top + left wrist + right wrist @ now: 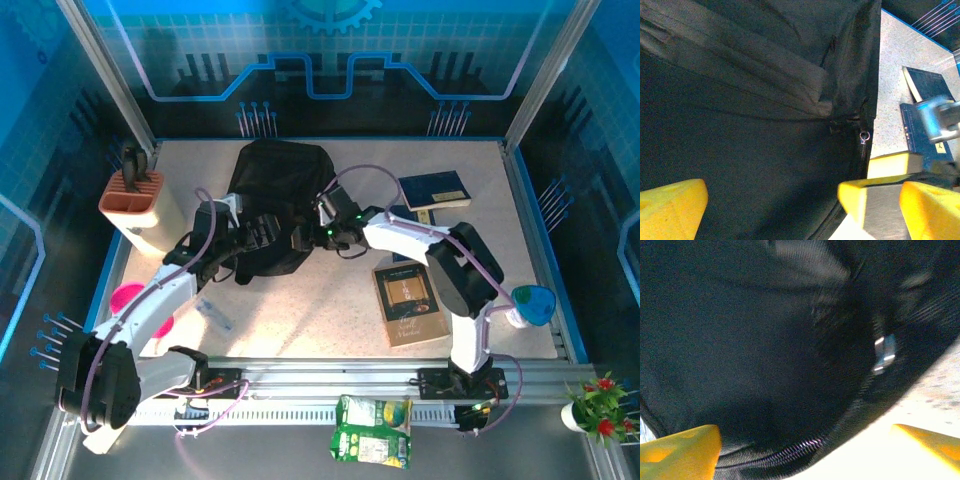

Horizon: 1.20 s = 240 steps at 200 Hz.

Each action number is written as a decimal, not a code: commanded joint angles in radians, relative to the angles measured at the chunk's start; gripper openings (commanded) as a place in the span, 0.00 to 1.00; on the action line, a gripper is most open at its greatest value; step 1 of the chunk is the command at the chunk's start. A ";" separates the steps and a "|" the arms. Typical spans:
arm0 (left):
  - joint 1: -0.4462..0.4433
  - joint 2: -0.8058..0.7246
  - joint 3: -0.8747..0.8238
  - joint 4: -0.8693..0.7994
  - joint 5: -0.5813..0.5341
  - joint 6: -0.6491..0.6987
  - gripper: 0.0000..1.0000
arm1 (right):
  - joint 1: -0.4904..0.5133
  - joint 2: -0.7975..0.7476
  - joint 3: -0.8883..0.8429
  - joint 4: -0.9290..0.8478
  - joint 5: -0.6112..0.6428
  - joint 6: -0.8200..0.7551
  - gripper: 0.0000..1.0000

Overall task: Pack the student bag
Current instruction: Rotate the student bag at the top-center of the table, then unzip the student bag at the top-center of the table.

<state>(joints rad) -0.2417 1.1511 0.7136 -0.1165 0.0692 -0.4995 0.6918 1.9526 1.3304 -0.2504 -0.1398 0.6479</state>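
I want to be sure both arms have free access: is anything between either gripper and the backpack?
Nothing visible. The left gripper and right gripper are both open at the backpack's near edge, with its black fabric directly ahead of their fingers. The books lie off to the right.

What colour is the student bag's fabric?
The student bag is black; top external view shows it best.

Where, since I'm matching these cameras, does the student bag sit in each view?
Top external: the student bag lies centre-back on the speckled tabletop.
Left wrist: it covers the left and centre.
Right wrist: it covers all but the lower right.
Shared landmark: the speckled tabletop bordering the bag's edge.
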 commanded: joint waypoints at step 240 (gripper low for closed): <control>-0.310 0.638 0.534 0.032 -0.001 -0.361 0.47 | -0.418 -0.479 -0.410 0.213 -0.136 -0.017 0.72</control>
<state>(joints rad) -0.5472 1.7309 1.1717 -0.0608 0.1162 -0.7666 0.2852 1.4742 0.8993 -0.0357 -0.2558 0.6300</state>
